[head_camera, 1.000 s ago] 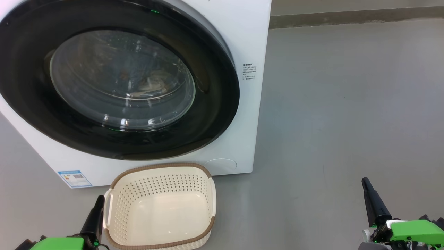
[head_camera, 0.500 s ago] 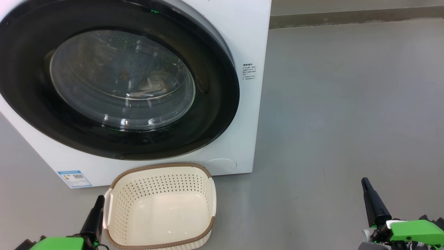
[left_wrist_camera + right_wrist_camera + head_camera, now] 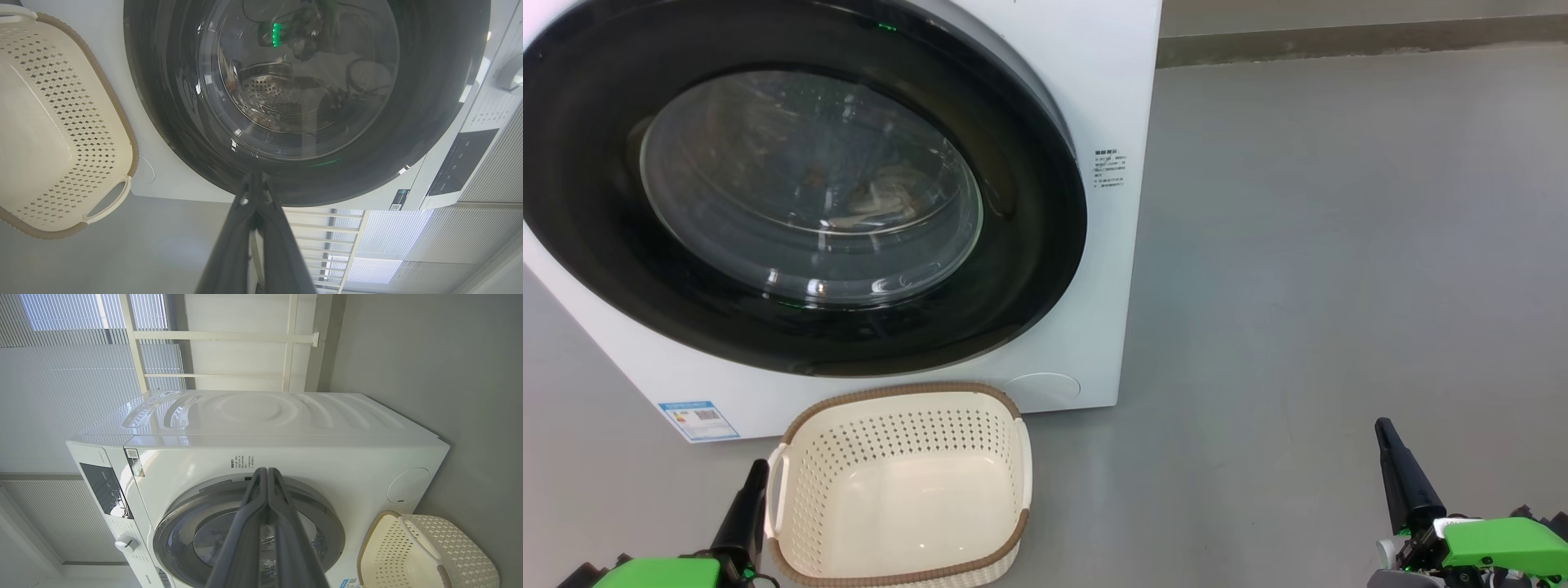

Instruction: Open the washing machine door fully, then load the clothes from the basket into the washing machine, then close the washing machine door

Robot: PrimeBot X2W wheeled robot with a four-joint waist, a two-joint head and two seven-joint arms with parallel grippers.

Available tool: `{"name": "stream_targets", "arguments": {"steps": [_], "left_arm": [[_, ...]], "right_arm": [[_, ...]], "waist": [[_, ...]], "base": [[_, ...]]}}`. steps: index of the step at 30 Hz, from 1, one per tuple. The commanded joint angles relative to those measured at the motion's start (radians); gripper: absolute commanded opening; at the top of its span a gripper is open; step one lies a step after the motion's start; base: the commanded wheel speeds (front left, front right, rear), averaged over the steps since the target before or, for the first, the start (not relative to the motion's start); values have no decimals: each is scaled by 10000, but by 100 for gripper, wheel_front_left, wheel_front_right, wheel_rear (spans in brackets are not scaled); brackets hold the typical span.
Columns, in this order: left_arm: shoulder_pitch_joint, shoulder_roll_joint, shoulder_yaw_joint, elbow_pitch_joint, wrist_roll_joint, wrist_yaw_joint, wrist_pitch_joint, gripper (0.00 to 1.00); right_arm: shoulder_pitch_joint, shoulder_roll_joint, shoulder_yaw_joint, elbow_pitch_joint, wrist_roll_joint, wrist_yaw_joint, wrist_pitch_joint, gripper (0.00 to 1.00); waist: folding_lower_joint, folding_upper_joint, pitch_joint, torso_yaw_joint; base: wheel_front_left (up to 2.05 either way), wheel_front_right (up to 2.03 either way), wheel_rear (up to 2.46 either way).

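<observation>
At the lower left of the head view the left tool (image 3: 758, 469) hangs just beside the basket's near handle, its two dark fingers pressed together on nothing; the left wrist view shows the same closed pair pointing at the lower rim of the door. Past the small blue label (image 3: 698, 418) at the machine's base, the basket (image 3: 898, 390) stands on the floor (image 3: 1339, 245) directly in front of the washing machine (image 3: 1103, 73), and its cream bottom is bare, with no cloth in it. Above it the door (image 3: 1033, 245) lies flush against the white front, and behind its bulging glass a pale heap that looks like the clothes (image 3: 882, 194) rests in the drum, blurred by reflections. Far to the right, well apart from machine and basket, the right tool (image 3: 1383, 431) is likewise closed and empty above the bare floor. Judged from this, all three steps look done: the load is inside and the door appears shut, so nothing obvious is left beyond checking that the latch caught. Counted, there is one washing machine, one door, one basket and two tools; the pieces of clothing cannot be counted through the glass.
</observation>
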Motion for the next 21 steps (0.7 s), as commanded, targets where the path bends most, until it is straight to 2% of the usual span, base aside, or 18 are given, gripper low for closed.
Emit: {"name": "stream_targets", "arguments": {"steps": [1,21], "left_arm": [[-416,139,349,-199,-40,-29,38,0],[-417,129,364,-198,-28,-29,50,0]], "right_arm": [[-406,-7,179,-243,-18,16,37,0],[-408,6,160,-242,-34,16,53,0]], "waist": [[0,0,0,0],[0,0,0,0]], "base": [[0,0,0],[0,0,0]]}}
